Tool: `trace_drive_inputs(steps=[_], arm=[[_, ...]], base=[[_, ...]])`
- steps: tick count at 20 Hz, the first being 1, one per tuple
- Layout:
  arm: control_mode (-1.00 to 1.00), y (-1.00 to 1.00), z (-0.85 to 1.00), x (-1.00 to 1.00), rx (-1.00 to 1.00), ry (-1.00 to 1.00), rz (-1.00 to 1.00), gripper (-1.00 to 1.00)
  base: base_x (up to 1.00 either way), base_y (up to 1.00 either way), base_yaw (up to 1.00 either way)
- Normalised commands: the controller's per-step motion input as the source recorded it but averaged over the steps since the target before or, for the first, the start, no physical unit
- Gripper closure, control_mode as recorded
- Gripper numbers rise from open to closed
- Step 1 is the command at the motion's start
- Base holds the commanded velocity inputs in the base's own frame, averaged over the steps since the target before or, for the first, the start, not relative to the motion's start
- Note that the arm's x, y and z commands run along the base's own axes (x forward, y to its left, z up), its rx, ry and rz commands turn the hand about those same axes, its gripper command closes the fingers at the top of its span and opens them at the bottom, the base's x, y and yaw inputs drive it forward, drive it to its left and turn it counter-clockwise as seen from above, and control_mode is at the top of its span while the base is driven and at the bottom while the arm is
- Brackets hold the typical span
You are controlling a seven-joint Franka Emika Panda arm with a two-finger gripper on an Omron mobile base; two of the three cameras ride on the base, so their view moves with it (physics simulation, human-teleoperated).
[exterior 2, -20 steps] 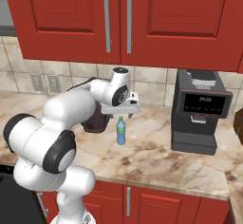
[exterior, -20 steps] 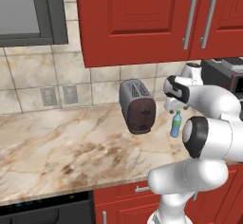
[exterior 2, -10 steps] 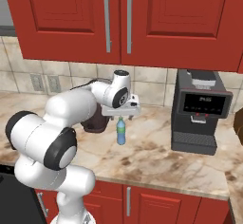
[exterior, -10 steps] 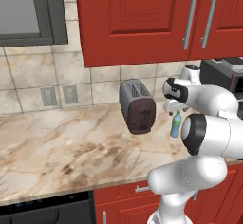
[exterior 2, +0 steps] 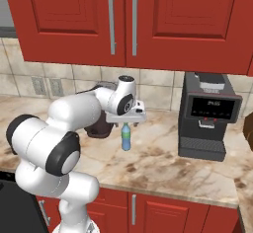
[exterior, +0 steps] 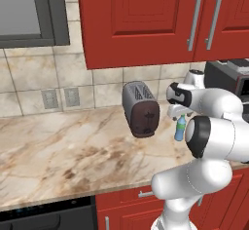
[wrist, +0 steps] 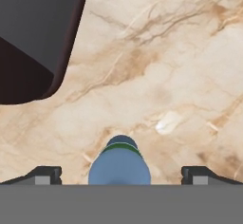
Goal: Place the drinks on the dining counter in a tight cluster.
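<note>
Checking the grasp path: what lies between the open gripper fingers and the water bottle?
Nothing; in the hand view the water bottle stands between the fingertips, gaps bare.

So the surface (exterior: 63, 151) here is a beige marble worktop with brown veining, running under the red cabinets. Sitting on it: a dark toaster (exterior: 141, 109) toward the back, a small blue water bottle (exterior 2: 126, 136) standing upright at its 3 o'clock, and a black coffee machine (exterior 2: 207, 116) further out at 3 o'clock.
</note>
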Motion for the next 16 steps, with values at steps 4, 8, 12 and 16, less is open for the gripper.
trace_drive_inputs(steps=[4, 8, 12, 16], arm=[[-1.00, 0.00, -0.04, 0.00, 0.00, 0.00, 0.00, -1.00], [-1.00, 0.00, 0.00, 0.00, 0.00, 0.00, 0.00, -1.00], [-1.00, -0.07, 0.00, -0.01, 0.00, 0.00, 0.00, -1.00], [-1.00, -0.04, 0.00, -0.03, 0.00, 0.00, 0.00, -1.00]], base=[[0.00, 0.00, 0.00], [0.00, 0.00, 0.00], [0.00, 0.00, 0.00], [0.00, 0.00, 0.00]])
